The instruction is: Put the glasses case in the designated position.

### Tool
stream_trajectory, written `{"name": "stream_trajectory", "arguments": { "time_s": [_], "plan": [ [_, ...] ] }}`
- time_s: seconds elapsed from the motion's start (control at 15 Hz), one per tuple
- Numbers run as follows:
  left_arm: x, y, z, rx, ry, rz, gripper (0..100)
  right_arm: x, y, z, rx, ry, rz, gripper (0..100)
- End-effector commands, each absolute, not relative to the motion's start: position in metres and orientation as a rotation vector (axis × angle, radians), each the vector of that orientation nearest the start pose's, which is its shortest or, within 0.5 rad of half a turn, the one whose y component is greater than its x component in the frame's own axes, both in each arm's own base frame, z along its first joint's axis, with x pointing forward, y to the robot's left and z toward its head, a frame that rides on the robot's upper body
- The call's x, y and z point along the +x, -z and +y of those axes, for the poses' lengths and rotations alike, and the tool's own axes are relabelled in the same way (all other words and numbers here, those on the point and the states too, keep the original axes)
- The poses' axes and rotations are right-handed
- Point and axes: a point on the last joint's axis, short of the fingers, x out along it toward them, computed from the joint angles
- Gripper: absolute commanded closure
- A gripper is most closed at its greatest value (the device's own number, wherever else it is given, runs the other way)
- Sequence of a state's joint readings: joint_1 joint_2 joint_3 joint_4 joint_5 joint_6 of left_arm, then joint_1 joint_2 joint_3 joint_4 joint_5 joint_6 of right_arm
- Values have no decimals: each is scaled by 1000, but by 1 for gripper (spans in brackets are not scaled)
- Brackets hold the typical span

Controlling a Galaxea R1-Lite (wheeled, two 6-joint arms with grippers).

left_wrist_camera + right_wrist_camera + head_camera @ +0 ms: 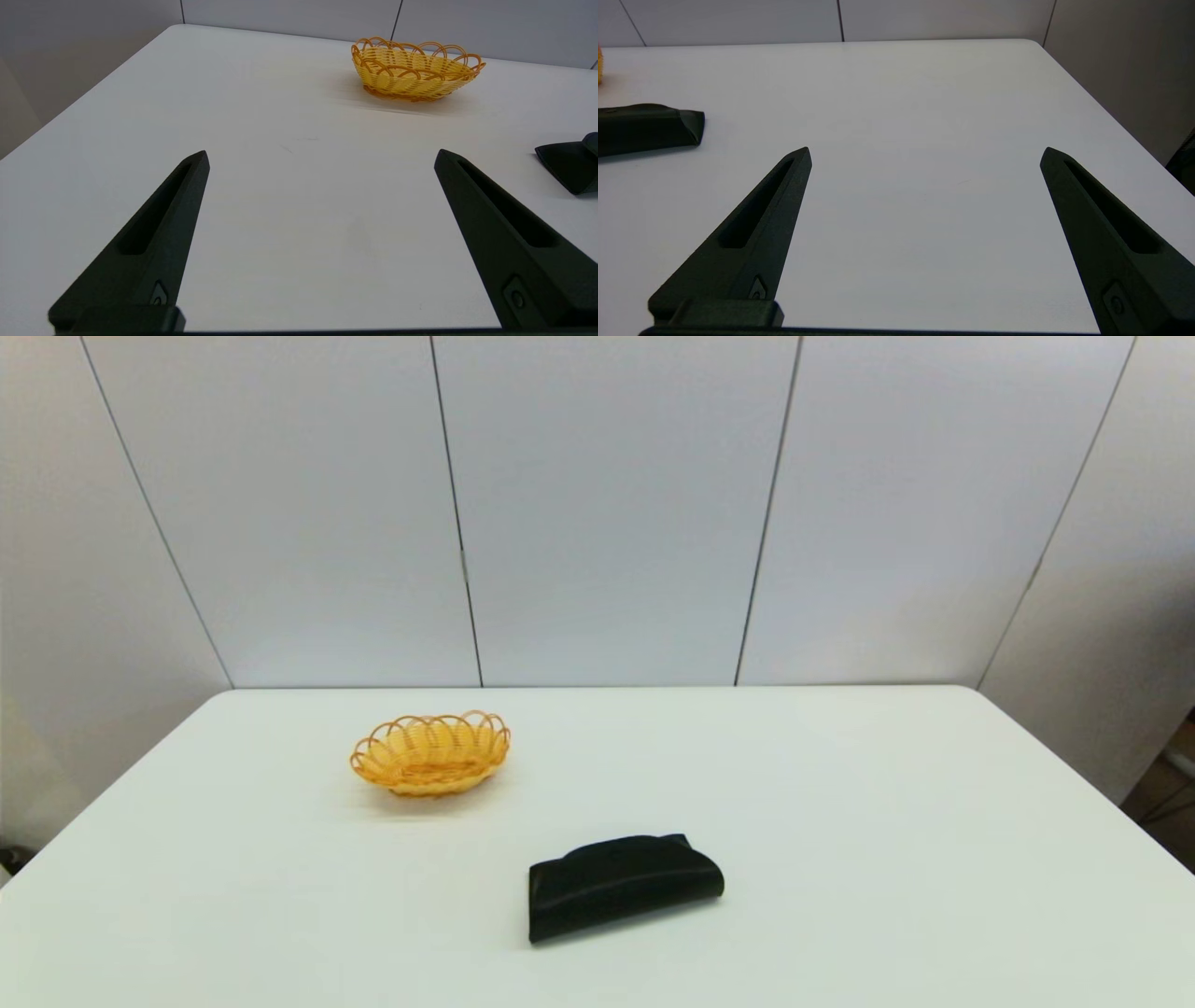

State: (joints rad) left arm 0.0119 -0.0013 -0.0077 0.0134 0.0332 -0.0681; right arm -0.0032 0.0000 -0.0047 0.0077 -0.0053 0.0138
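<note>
The glasses case (pixel 621 885) lies flat on the white table (pixel 840 784), in front of the wicker basket (pixel 431 753) and to its right, well apart from it. The case's long axis runs roughly across the table, slightly skewed, with the curved flap on top. Nothing touches it.

**Risks from this state**

- Wrong destination. The designated position carries no outline or marker on the table surface. The basket is the only other landmark, and a placement into it, or close against it, likely fails the task.
- Poor grasp. The case is soft with wedge-shaped ends. A pinch at a tapered end probably slips off; a pinch on the flap edge may lift the flap rather than the body. A grasp across the middle of the body appears safer.
- Pushing instead of lifting. A low, shallow approach may shove the case along the smooth table toward the basket.
- Arm choice. The case sits between both grippers; simultaneous approach risks collision above it.

**Jaw state**

- Left gripper (pixel 322 156): fingers spread wide, nothing between them, touching nothing. It hovers above bare table, in front of the basket; one end of the case shows beyond its right-hand finger.
- Right gripper (pixel 924 154): fingers spread wide, empty, touching nothing. It hovers above bare table on the case's far side from the basket.
</note>
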Motion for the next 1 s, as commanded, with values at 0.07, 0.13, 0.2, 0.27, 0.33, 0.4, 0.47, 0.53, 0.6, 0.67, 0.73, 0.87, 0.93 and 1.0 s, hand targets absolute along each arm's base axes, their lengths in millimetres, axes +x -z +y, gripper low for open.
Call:
{"name": "stream_trajectory", "arguments": {
  "time_s": [0.07,0.13,0.2,0.27,0.33,0.4,0.47,0.53,0.6,0.67,0.73,0.87,0.93,1.0],
  "plan": [
    [-23,-76,0,-69,-46,5,0,-23,-76,0,14,9,1,0],
    [-23,-76,0,-69,-46,5,0,-23,-76,0,14,8,3,0],
    [-23,-76,0,-69,-46,5,0,-23,-76,0,14,9,3,0],
    [-23,-76,0,-69,-46,5,0,-23,-76,0,14,9,1,0],
    [-23,-76,0,-64,-45,6,0,-23,-76,0,14,9,3,0],
    [-23,-76,0,-67,-46,5,0,-23,-76,0,14,9,1,0],
    [-23,-76,0,-67,-46,6,0,-23,-76,0,14,9,3,0],
    [-23,-76,0,-66,-46,5,0,-23,-76,0,14,9,1,0],
    [-23,-76,0,-63,-45,8,0,-23,-76,0,14,8,5,0],
    [-23,-76,0,-49,-42,8,0,-23,-76,0,14,9,5,0],
    [-23,-76,0,-12,-43,10,0,-23,-76,0,14,8,3,0],
    [-18,-78,0,25,-36,45,0,-23,-76,0,14,8,3,0],
    [-13,-87,1,66,-42,35,0,-23,-76,0,14,8,3,0],
    [-6,-98,1,152,-50,16,0,-23,-76,0,14,8,3,0]
  ]
}}
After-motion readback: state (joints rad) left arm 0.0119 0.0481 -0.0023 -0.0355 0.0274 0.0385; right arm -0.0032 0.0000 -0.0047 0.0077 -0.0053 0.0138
